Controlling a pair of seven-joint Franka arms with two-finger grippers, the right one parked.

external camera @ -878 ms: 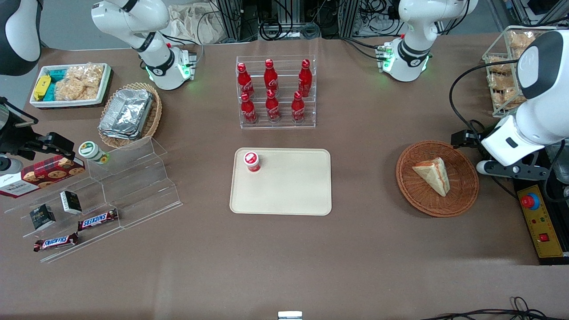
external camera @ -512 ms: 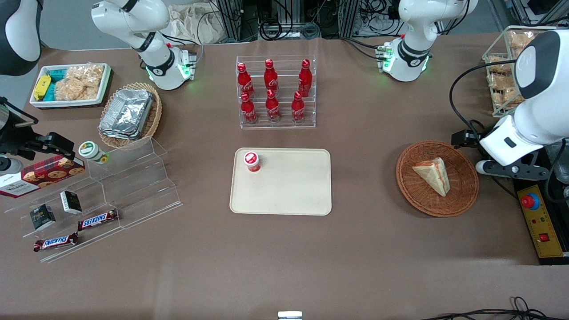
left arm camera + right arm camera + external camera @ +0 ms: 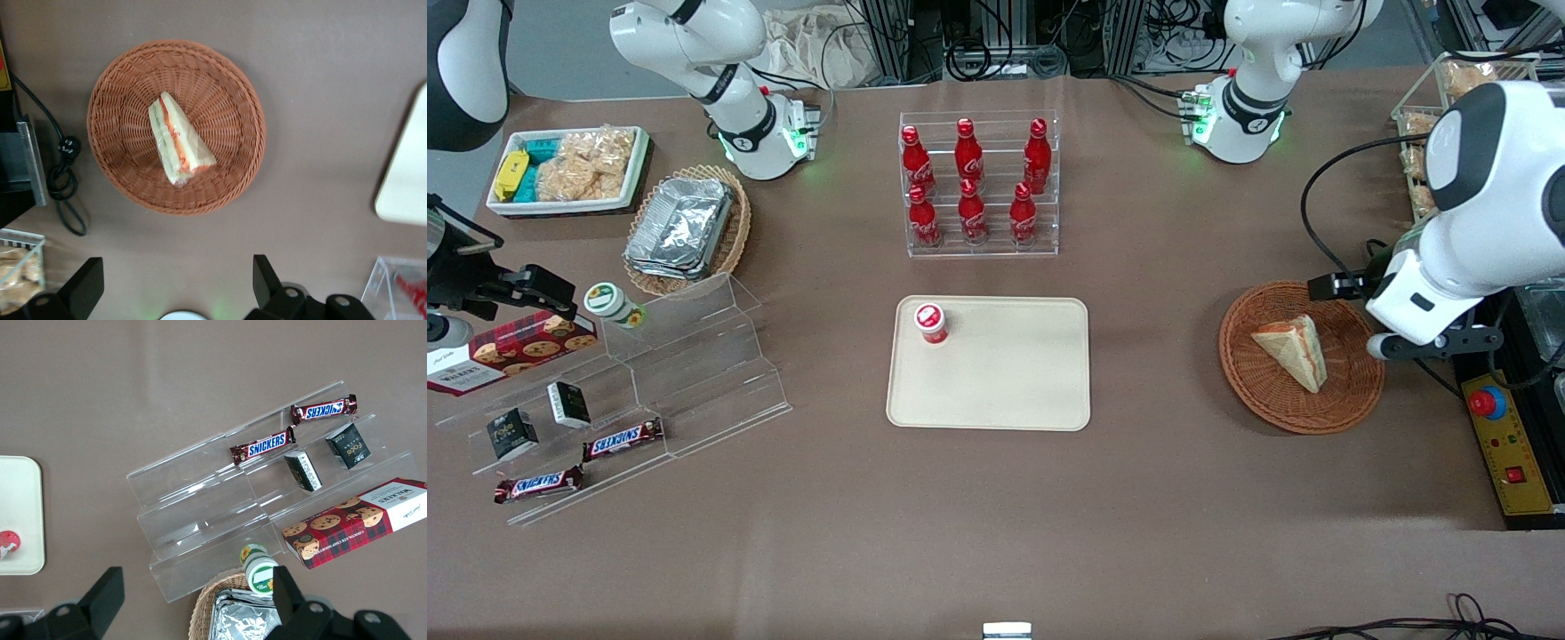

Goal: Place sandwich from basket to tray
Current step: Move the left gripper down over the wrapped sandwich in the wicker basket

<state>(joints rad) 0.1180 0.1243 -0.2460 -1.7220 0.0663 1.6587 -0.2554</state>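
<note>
In the round reddish-brown wicker basket [image 3: 1302,357], toward the working arm's end of the table, the sandwich [image 3: 1291,350] lies on its side, a pale wedge with its red and green filling showing along one edge. It rests on the basket floor and nothing touches it. From the wrist camera the same sandwich [image 3: 178,139] sits roughly in the middle of the basket [image 3: 176,126], with the weave bare all round it.

The left arm's gripper [image 3: 177,288] hangs above the table just beside the basket's rim, its two dark fingers [image 3: 85,285] spread wide apart and holding nothing. Compared with a moment ago, the arm has sunk a little and shifted slightly toward the basket: its white wrist now overlaps the basket's rim in the front view a little more than it did earlier. The sandwich and basket have not shifted.

Well apart, at the table's middle, lies the cream tray [image 3: 1009,373], flat, with a small red-capped bottle [image 3: 930,323] standing in the corner of it. Farther from the front camera than the tray stands a clear rack of red cola bottles [image 3: 978,182], unchanged.
</note>
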